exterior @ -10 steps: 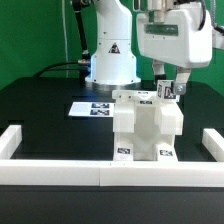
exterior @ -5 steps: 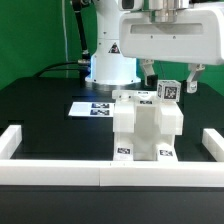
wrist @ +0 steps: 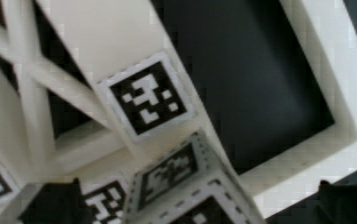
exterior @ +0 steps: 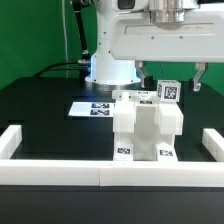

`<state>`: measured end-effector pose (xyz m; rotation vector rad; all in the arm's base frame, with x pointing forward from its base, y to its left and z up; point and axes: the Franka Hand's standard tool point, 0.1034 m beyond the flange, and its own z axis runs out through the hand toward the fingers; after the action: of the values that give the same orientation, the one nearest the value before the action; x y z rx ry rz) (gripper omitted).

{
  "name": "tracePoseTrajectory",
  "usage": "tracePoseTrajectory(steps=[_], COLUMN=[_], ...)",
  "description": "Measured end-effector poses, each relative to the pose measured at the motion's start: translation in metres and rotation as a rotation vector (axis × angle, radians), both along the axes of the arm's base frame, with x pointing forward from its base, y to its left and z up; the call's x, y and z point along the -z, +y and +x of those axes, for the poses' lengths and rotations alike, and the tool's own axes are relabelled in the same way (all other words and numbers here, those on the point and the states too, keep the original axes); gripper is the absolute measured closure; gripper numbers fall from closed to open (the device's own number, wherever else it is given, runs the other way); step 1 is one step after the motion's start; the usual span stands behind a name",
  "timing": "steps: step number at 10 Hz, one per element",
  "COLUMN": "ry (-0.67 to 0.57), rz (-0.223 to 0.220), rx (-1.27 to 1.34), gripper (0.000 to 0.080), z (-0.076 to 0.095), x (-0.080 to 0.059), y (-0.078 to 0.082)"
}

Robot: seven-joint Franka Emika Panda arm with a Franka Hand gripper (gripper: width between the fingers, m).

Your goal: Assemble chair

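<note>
The chair [exterior: 148, 125] stands mid-table, just behind the near rail [exterior: 100, 172]. The marker board [exterior: 92, 108] lies beyond it, toward the exterior view's left. The gripper [exterior: 170, 80] hovers over the chair's far tagged block [exterior: 168, 91], fingers [exterior: 201, 76] spread, holding nothing. Retract vertically until both fingers clear the block. Sideways motion risks unseating it.

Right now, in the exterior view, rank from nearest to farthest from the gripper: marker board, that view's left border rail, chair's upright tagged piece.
1. upright tagged piece, just below the gripper.
2. marker board, on the exterior view's left.
3. border rail, that view's far left.
</note>
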<state>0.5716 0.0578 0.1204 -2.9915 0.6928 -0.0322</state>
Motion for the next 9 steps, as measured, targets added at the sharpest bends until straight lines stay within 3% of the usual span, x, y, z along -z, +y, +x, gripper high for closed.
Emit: tracePoseTrajectory(steps=[5,7,9], ry=[-0.019,-0.020,-0.020], rz=[-0.022,-0.023,-0.023], rx=[-0.354,-0.373,-0.372], gripper=[0.0151,0.0163,0.0517], z=[-0.0003,-0.0006,-0.0006], x=[0.0003,0.0005,0.0005], y=[-0.0005,-0.0008,-0.0009])
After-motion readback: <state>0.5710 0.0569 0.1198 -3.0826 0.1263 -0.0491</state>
